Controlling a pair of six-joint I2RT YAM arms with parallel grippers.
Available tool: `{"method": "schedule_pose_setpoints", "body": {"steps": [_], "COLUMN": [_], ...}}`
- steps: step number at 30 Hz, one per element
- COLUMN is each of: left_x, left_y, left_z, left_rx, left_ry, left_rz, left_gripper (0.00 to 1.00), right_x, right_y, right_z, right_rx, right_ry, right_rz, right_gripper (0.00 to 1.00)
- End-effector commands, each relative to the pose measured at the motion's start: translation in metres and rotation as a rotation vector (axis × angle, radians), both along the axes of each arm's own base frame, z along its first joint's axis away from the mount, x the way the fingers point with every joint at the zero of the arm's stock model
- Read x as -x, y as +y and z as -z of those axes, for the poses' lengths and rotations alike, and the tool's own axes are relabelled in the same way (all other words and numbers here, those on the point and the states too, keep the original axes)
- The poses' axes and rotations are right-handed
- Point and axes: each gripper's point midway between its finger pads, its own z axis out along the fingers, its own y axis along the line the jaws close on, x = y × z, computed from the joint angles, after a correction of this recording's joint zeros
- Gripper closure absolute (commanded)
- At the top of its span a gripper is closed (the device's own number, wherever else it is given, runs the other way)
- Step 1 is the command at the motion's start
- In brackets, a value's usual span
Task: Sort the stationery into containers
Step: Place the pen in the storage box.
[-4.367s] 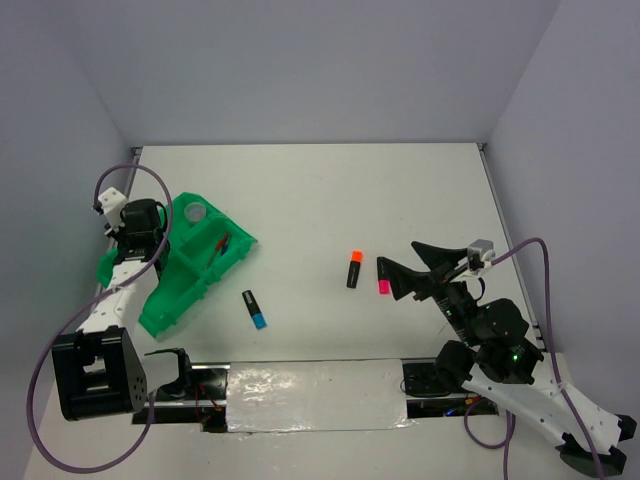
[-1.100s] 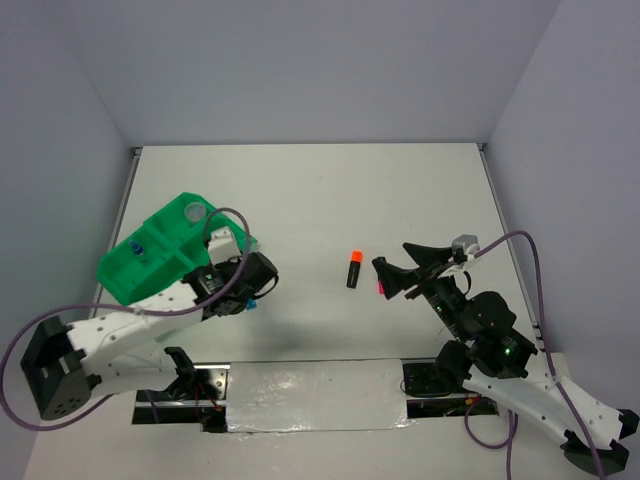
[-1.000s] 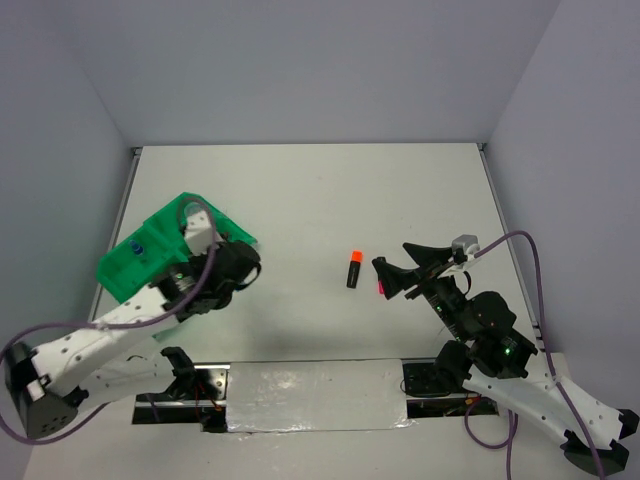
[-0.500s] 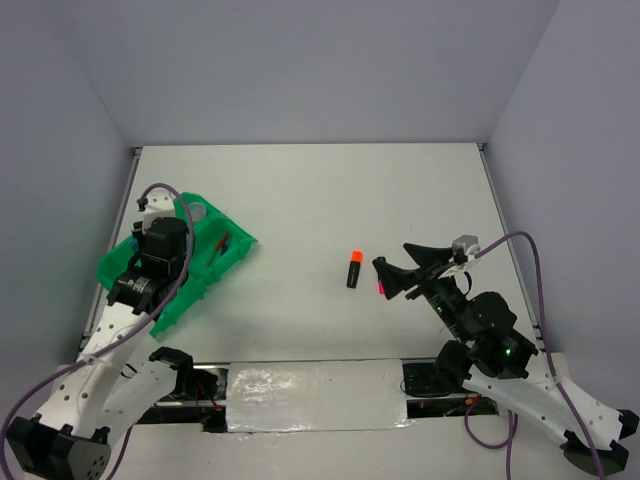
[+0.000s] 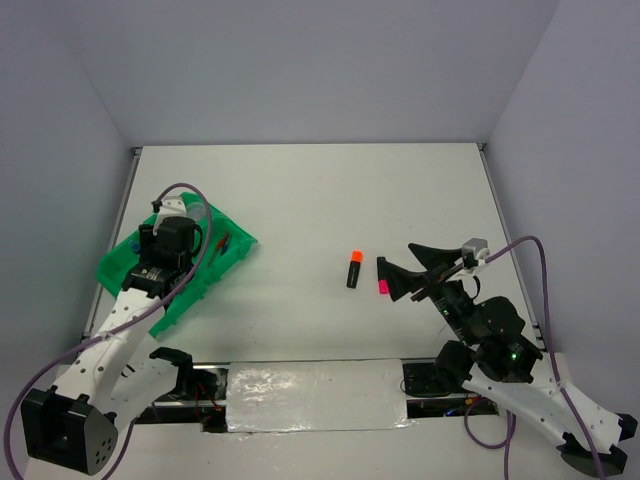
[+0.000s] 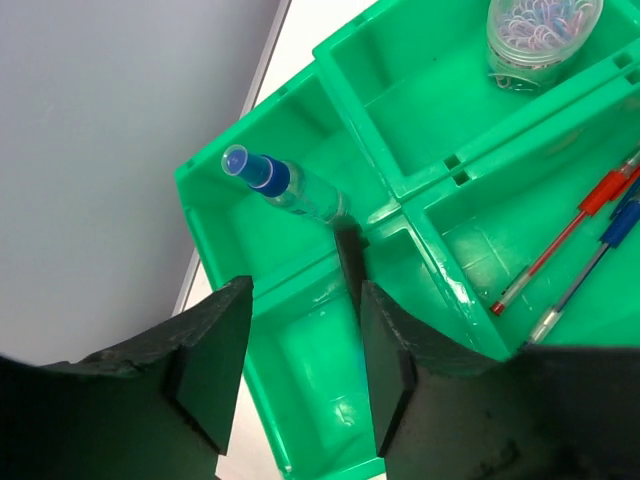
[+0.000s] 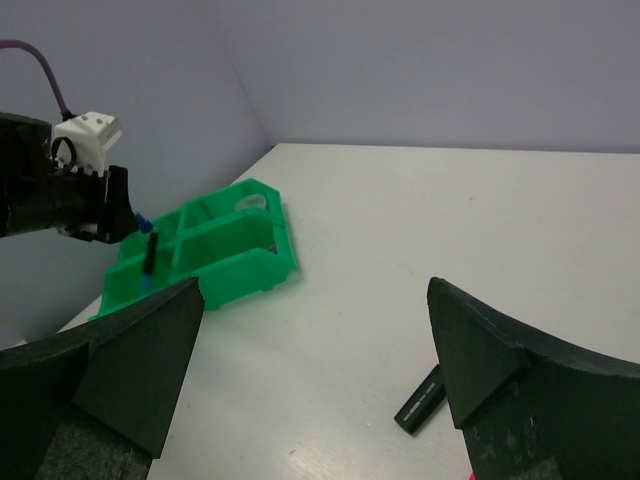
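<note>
The green tray [image 5: 192,284] lies at the table's left, with my left gripper [image 5: 160,264] over it. Its jaws [image 6: 305,290] stand apart with nothing between them. Just past the fingertips a black highlighter [image 6: 348,262] stands nearly on end by the tray's divider crossing [image 6: 385,215]; it also shows below that gripper as a dark highlighter [image 7: 150,255]. A blue-capped bottle [image 6: 285,187], a clear tub [image 6: 545,38], a red pen [image 6: 560,245] and a blue pen [image 6: 592,262] lie in the tray's compartments. My right gripper [image 5: 398,263] hangs open by the orange highlighter [image 5: 353,268] and the pink highlighter [image 5: 383,287].
The tray [image 7: 240,262] sits close to the left wall and the table's left edge. The arm bases and a silver strip [image 5: 315,395] run along the near edge. White table [image 5: 330,200] stretches between the tray and the highlighters.
My left arm has swung from the table to the tray, bringing the blue-ended highlighter. Its jaws have opened and the highlighter now sits past the fingertips. The right gripper has shifted slightly.
</note>
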Motion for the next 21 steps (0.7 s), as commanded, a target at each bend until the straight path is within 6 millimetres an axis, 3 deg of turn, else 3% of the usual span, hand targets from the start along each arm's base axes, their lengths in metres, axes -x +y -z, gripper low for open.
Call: {"method": "schedule_pose_setpoints", "body": {"steps": [1,4,6,9,11,12,16,19,20,21], "left_x": [-0.005,-0.005,-0.003,-0.001,-0.006,-0.010,-0.022,-0.030,-0.033,-0.034], "left_y": [0.004,0.006,0.008,0.008,-0.005,-0.013,-0.055,-0.112,-0.143,-0.161], "left_z": [-0.010,-0.007,-0.008,-0.016,-0.018,-0.026,-0.046,-0.056,-0.060,-0.058], "left_rx": [-0.014,-0.022,-0.026,0.008,0.083,0.131,0.370,0.600,0.669,0.706], "left_ry": [-0.044,-0.023,-0.030,-0.090,-0.118,-0.155,-0.241,-0.283,-0.297,-0.293], "left_rz": [-0.026,-0.037,-0.058,-0.079,-0.024,0.009,0.142,0.352,0.470,0.508], "left_gripper": [0.40,0.39,0.32,0.11,0.01,0.01,0.01,0.01,0.01,0.01], "right_x": [0.002,0.002,0.003,0.002,0.002,0.002,0.000,-0.003,-0.004,-0.006], "right_y": [-0.008,-0.008,-0.008,-0.008,-0.007,-0.006,-0.004,-0.005,-0.007,-0.008], "right_z": [-0.018,-0.019,-0.019,-0.019,-0.019,-0.018,-0.016,-0.013,-0.013,-0.012], "right_rx": [-0.027,-0.026,-0.030,-0.029,-0.029,-0.025,-0.021,-0.020,-0.027,-0.026], "right_ry": [-0.031,-0.031,-0.034,-0.034,-0.032,-0.029,-0.023,-0.011,-0.005,0.001], "right_rz": [0.019,0.017,0.016,0.016,0.014,0.014,0.013,0.030,0.043,0.055], "right_gripper": [0.00,0.00,0.00,0.00,0.00,0.00,0.00,0.00,0.00,0.00]}}
